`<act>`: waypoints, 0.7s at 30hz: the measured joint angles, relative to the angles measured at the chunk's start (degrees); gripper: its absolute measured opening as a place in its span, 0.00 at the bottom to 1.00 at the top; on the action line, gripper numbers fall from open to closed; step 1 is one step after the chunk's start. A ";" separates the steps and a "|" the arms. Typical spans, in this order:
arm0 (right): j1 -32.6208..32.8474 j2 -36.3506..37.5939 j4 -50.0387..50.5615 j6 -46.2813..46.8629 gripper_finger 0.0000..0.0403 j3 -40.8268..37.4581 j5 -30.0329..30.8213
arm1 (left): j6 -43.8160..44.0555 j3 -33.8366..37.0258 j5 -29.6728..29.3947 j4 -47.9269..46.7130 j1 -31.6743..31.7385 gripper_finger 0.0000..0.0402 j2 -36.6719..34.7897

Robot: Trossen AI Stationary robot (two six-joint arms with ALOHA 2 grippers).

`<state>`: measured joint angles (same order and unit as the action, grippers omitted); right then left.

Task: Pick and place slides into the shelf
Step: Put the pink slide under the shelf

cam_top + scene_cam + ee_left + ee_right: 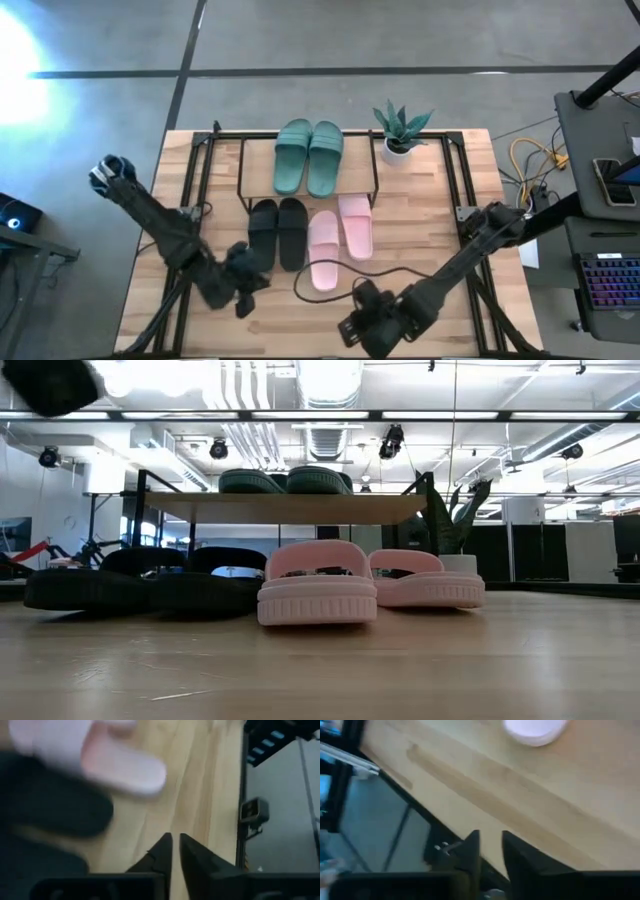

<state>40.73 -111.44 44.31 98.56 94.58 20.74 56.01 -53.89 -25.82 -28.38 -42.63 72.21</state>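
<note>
Overhead arrangement, with clock directions read on the high view. The shelf (310,160) stands at 12 o'clock on the table (430,240), a potted plant (400,130) just beside it at 1 o'clock. The green pair (309,155) lies side by side on the shelf's wood top; the low view confirms both resting above the board.

The black pair (278,232) sits at the table's centre, toes reaching under the shelf's front edge, so whether it counts as placed cannot be settled from these views. The pink pair (339,238) lies touching the black pair at its 3 o'clock, one slide set closer to the table's near edge than its mate, both in front of the shelf.

The left gripper (243,285) hovers at 7 o'clock, just behind the black heels, fingers nearly closed and grasping nothing. The right gripper (358,325) waits at 6 o'clock near the table's front edge, fingers slightly apart and empty.

Judged progress: one pair of three clearly shelved; the pink pair, and perhaps the black, remain.
</note>
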 joint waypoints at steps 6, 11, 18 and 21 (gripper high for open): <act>-2.59 -3.62 -7.58 2.20 0.03 -4.30 0.16 | 23.14 5.60 -7.49 -0.09 -10.82 0.02 1.85; -4.66 -6.12 -8.68 1.71 0.03 -4.76 -0.13 | 30.63 6.26 -9.25 -0.57 -15.41 0.00 3.89; -7.75 -10.31 -15.39 -3.13 0.03 -4.30 -3.08 | 35.50 6.51 -8.54 -1.39 -18.12 0.00 6.82; -9.30 -11.82 -16.87 -4.50 0.03 -3.82 -3.15 | 37.11 6.53 -8.44 -1.64 -18.78 0.00 7.94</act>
<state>31.43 -123.26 27.45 94.07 90.76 17.59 93.12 -47.35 -34.26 -30.02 -61.41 80.15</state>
